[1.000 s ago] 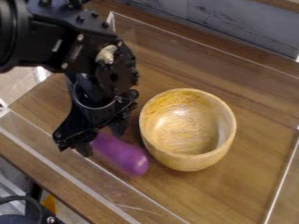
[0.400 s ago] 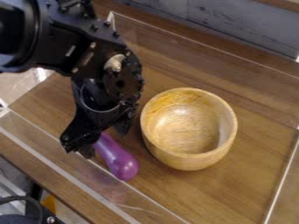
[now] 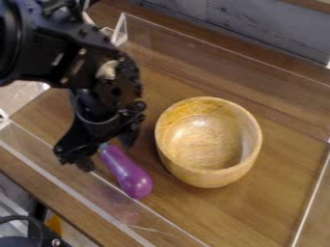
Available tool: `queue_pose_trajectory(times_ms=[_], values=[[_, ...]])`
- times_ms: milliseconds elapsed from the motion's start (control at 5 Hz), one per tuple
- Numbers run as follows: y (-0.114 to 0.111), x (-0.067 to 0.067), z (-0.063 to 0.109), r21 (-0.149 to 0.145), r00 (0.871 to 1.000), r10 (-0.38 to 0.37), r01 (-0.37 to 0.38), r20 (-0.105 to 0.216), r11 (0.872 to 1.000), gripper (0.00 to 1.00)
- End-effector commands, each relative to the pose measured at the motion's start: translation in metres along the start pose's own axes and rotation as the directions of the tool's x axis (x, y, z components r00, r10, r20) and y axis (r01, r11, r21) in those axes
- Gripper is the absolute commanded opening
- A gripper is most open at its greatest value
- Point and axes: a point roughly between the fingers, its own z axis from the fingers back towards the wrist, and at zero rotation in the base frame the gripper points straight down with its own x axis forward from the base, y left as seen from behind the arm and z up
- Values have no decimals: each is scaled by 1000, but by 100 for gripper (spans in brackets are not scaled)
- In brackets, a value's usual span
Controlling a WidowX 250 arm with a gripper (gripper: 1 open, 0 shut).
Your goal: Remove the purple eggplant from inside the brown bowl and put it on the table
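The purple eggplant (image 3: 126,172) lies on the table (image 3: 277,207), just left of the brown bowl (image 3: 207,142), which shows an empty inside. My black gripper (image 3: 83,154) hangs over the eggplant's upper left end. Its fingers (image 3: 68,151) stand apart, open, with nothing held between them. The eggplant's stem end is partly hidden behind the fingers.
Clear plastic walls (image 3: 77,198) run along the table's front and back edges. The black arm (image 3: 58,53) fills the upper left of the view. Bare wood lies to the right of the bowl and in front of it.
The arm has pulled up and to the left, away from the bowl. The eggplant has swung a little on the table, its free end now pointing more toward the front.
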Motion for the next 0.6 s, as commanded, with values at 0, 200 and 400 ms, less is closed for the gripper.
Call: queue_pose_trajectory(times_ms=[0, 200, 400], values=[[0, 10, -1, -26, 1000, -27, 27, 10, 999, 100], [0, 5, -10, -15, 1000, -5, 6, 16, 1000, 100], [-2, -1, -20, -5, 1000, 14, -14, 19, 1000, 100]])
